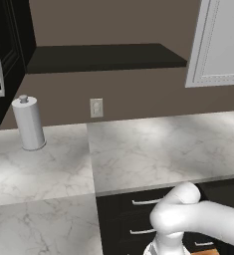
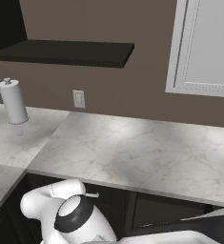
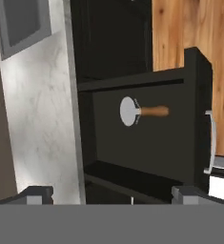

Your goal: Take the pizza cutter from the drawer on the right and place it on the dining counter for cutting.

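Nearest the hand camera, the gripper (image 3: pixel 111 193) shows its two dark fingertips (image 3: pixel 37 193) set far apart at the bottom of the view, so it is wide and holds nothing. Beyond them the drawer (image 3: pixel 147 128) stands pulled out, its dark front with a silver bar handle (image 3: pixel 211 143) toward the wooden floor (image 3: pixel 189 28). The pizza cutter (image 3: pixel 143 111) lies alone on the drawer's dark bottom, its silvery wheel toward the cabinet and its brown handle pointing toward the drawer front. It is well apart from the fingertips. Beside the drawer runs the edge of a marble surface (image 3: pixel 42 124). The base views show the white arm (image 1: pixel 198 219) bent down low in front of the black cabinet fronts, below an L-shaped marble worktop (image 2: pixel 142 152) with a paper towel roll (image 1: pixel 28 123) standing by the wall. The step in hand looks like the reach into the open drawer. The next move likely calls for lowering the gripper over the wooden handle, fingers either side of it, before closing. The dining counter is the later goal.
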{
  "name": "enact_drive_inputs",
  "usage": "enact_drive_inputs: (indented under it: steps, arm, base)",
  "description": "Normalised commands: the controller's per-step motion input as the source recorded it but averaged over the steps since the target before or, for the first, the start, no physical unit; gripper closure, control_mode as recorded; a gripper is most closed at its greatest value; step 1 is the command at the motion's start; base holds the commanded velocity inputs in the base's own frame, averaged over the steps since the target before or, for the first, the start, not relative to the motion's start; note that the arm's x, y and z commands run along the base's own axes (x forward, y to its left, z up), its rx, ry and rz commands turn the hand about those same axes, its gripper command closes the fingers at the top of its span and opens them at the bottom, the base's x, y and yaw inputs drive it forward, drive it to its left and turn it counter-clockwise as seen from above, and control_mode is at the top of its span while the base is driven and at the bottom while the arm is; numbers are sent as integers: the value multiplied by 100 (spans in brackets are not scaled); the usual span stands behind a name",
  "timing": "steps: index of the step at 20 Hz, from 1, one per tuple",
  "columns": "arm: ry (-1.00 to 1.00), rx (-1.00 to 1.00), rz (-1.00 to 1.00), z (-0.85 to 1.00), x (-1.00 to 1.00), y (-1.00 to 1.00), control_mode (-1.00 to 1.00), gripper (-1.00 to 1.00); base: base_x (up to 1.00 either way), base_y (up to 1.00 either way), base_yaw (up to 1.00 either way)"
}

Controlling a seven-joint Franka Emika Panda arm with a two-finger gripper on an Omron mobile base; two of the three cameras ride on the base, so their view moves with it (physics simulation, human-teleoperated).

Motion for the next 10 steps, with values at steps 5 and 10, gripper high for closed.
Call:
enact_drive_inputs:
  steps: [5, 10]
  arm:
    - [19, 5, 7, 28, 89, 0, -100, -100]
    - [17, 0, 10, 5, 89, 4, -100, -100]
  base:
    - [0, 0, 0]
    - [0, 0, 0]
